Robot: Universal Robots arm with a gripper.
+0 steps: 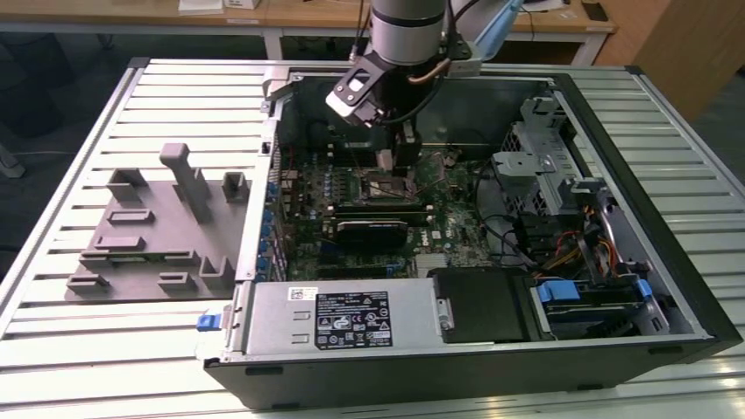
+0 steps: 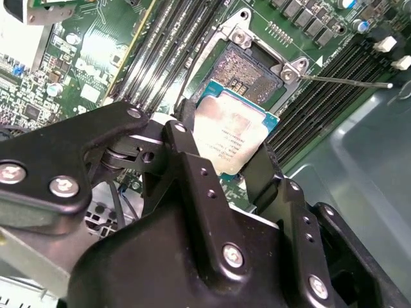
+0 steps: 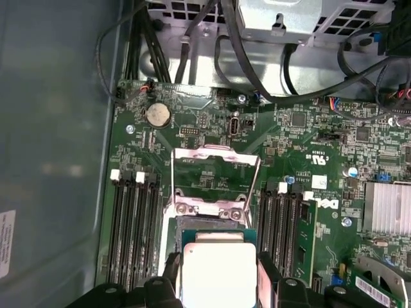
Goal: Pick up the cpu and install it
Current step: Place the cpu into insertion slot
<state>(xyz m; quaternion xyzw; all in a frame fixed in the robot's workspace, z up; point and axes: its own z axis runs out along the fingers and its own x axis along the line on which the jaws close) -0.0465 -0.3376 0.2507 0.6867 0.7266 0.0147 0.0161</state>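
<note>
Your jaws pinch the cpu (image 2: 232, 136) by two opposite edges, the open socket (image 2: 247, 70) just beyond them; judge it light, stiff, slick-topped, fragile underneath.

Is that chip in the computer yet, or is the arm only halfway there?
Done: the cpu is picked up and clamped in the gripper. In hand: it hangs close to the open socket, whose retaining frame is flipped up. Left: the cpu is not yet seated in the socket.
</note>
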